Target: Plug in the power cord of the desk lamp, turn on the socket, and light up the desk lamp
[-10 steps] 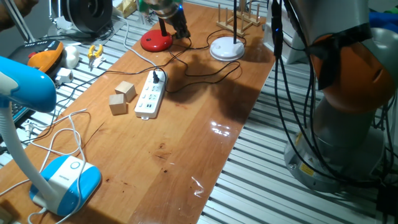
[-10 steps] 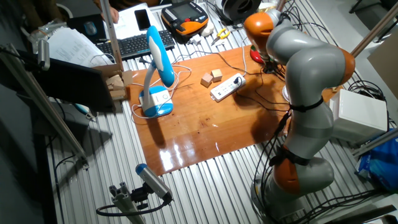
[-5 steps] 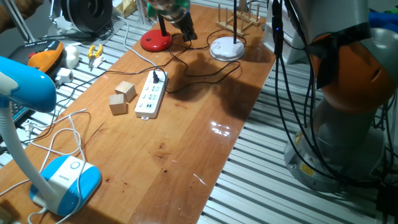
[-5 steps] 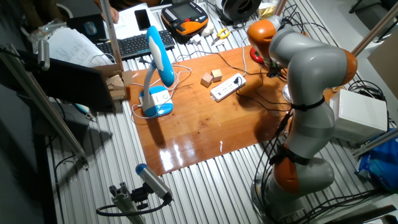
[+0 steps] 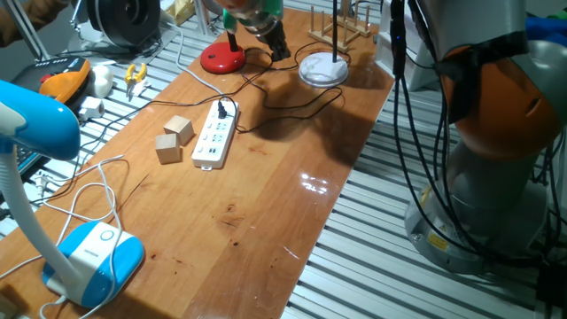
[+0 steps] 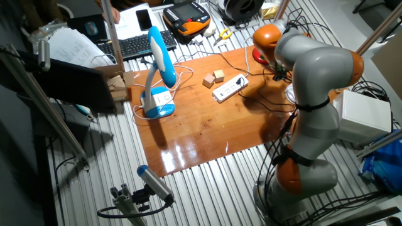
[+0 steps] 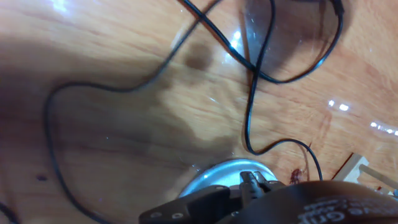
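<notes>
The power cord [image 5: 292, 108] lay in loose black loops on the far part of the wooden table [image 5: 266, 195], running left to a plug seated in the far end of the socket [image 5: 215, 136]. The gripper [image 5: 276, 46] hung above the cord's far loops, between the red lamp base [image 5: 221, 58] and the white lamp base [image 5: 322, 69]; its fingers were fully shut
</notes>
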Robot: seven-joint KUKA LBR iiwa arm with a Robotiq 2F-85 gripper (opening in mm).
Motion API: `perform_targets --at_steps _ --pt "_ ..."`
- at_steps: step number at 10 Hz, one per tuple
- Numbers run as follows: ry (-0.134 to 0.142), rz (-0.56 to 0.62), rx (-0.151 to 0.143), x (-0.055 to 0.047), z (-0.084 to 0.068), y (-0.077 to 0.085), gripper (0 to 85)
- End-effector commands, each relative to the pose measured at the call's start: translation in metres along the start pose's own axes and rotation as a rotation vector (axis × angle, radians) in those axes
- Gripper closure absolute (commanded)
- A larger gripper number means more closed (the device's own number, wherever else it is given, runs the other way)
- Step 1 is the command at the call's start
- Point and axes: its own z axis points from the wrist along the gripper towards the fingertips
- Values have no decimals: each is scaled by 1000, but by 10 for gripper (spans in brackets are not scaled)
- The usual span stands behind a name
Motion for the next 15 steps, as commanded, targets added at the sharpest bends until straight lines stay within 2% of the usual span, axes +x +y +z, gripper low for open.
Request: perform_targets --at_steps 1,3,5,9,12,15 --pt "0 0 0 2 4 -1 850" --pt "-7 6 21 3 12 -2 850" --pt "-3 14 23 5 18 -4 850" --pt "17 22 11 14 26 -6 850" --pt "25 29 4 16 30 -5 850" --pt "18 33 14 17 41 -6 850"
